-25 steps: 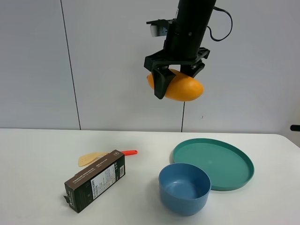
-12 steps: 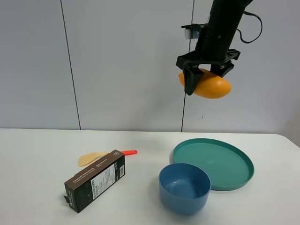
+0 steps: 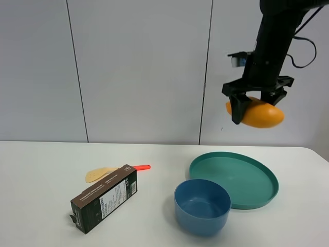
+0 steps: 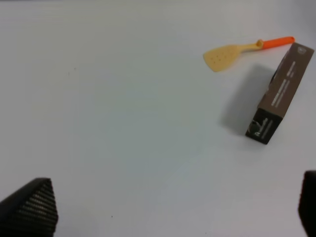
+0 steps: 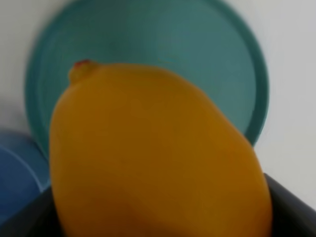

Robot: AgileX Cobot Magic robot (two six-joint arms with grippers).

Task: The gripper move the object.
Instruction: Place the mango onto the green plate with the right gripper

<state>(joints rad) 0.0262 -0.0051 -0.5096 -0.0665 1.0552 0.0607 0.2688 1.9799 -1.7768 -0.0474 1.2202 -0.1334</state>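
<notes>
My right gripper point(image 3: 255, 109) is shut on the yellow-orange mango point(image 3: 261, 115) and holds it high in the air, above the far right part of the green plate point(image 3: 234, 178). In the right wrist view the mango point(image 5: 153, 153) fills most of the picture, with the green plate point(image 5: 247, 64) below it. My left gripper is out of the high view; in the left wrist view only its two dark fingertips point(image 4: 29, 205) show at the picture's corners, wide apart and empty above the table.
A blue bowl point(image 3: 202, 206) stands in front of the plate and also shows in the right wrist view point(image 5: 15, 173). A dark carton point(image 3: 104, 198) and a tan spatula with an orange handle point(image 3: 105, 173) lie at the left; both show in the left wrist view point(image 4: 279, 94) point(image 4: 237, 50).
My right gripper has carried the mango to the right and somewhat lower, from above the bowl's far side to above the plate's right part. Nothing on the table has moved.
</notes>
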